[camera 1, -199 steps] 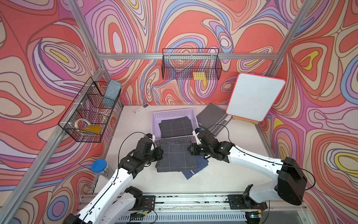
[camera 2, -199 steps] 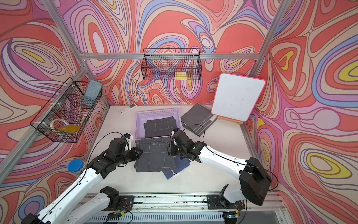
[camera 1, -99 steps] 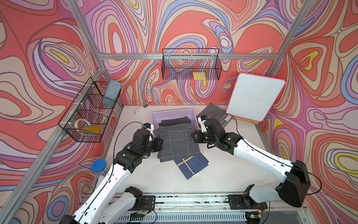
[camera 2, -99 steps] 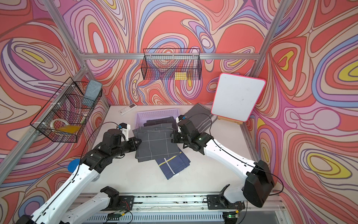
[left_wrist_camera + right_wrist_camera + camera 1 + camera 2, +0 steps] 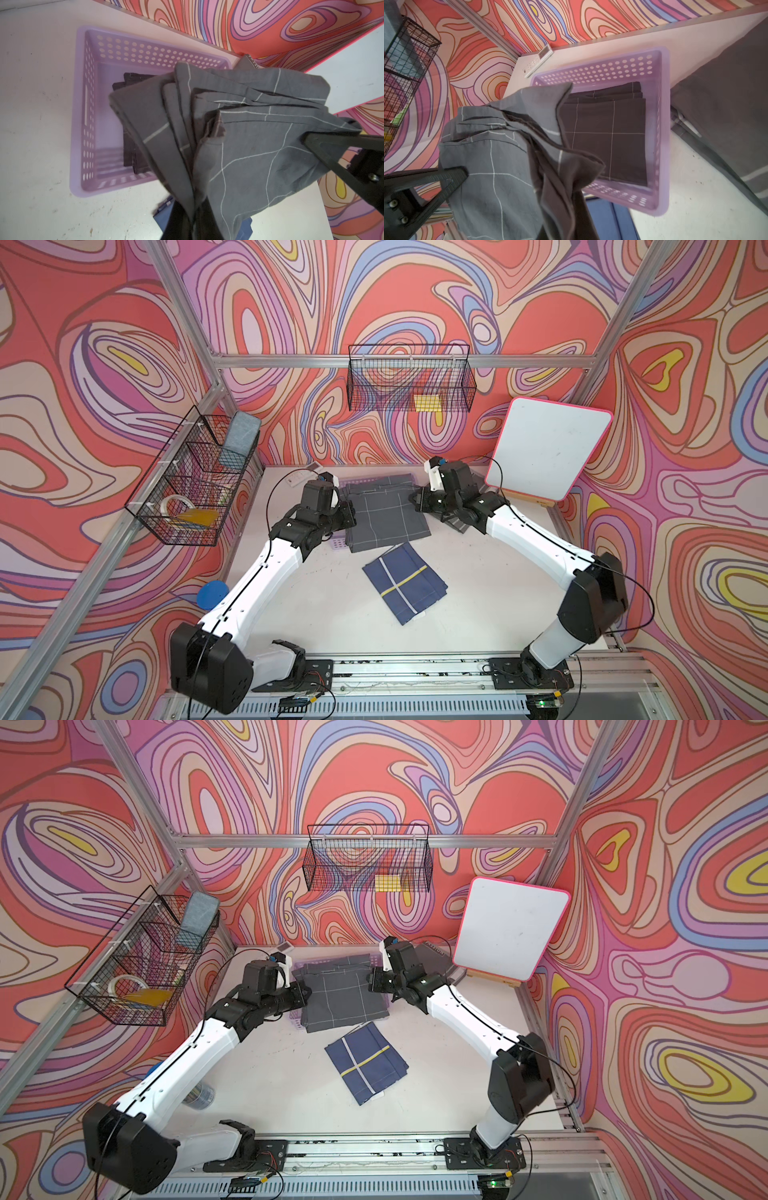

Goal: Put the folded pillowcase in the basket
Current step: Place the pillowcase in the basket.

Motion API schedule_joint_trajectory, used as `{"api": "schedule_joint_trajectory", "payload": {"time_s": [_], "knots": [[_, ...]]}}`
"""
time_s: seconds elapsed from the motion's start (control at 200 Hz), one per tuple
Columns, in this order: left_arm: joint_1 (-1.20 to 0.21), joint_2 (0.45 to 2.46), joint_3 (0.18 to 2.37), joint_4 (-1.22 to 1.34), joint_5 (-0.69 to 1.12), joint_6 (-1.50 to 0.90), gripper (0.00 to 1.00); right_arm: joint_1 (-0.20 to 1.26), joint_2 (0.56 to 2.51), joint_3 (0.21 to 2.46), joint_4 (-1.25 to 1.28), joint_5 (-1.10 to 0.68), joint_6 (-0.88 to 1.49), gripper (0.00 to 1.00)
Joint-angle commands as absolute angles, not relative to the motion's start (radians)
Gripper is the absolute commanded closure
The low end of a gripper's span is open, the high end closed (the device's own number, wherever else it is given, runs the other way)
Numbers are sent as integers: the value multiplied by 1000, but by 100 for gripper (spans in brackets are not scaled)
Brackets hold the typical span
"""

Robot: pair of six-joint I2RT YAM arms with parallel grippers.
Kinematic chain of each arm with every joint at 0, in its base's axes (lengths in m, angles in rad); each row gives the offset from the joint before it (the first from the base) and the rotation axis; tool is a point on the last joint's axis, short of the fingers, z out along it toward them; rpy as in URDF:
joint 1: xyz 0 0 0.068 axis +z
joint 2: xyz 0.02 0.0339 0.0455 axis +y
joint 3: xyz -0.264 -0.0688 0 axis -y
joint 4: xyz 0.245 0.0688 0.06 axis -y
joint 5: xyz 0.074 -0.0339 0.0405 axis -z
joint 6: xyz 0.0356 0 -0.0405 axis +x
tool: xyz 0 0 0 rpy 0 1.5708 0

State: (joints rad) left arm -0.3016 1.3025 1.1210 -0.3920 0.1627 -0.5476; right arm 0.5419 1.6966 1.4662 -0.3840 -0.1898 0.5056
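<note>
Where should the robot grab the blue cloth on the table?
Probably the near corner of the blue cloth, pinched from straight above: it lies flat and folded on the table, and the gray pillowcase hangs close to its far corner.

Bright, even light from above in both top views, and only soft, faint shadows fall on the white surface (image 5: 332,614). Everything's sharp right across, though the wide lens splays the frame posts (image 5: 185,302) outward toward the corners. Left wrist view now: the pillowcase (image 5: 249,145) is crisp in the middle and smeared at its lowest folds, and the basket (image 5: 89,145) wall blurs. Right wrist view: same softness, a hazy purple rim, dimmer inside.
</note>
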Motion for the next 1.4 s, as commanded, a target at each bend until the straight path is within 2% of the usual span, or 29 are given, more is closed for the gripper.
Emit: {"api": "schedule_joint_trajectory", "payload": {"time_s": [0.0, 0.255, 0.591, 1.397], "knots": [[-272, 1361, 1168, -295, 188, -481, 100, 524, 1766, 1541, -348, -224, 469, 100], [-216, 1529, 1246, -225, 197, -418, 100, 476, 1986, 1708, -334, -283, 482, 100], [-158, 1715, 1337, -179, 269, -419, 100, 448, 2159, 1858, -356, -310, 496, 100], [-141, 1880, 1378, -211, 283, -397, 100, 430, 2268, 1881, -356, -328, 520, 100]]}}
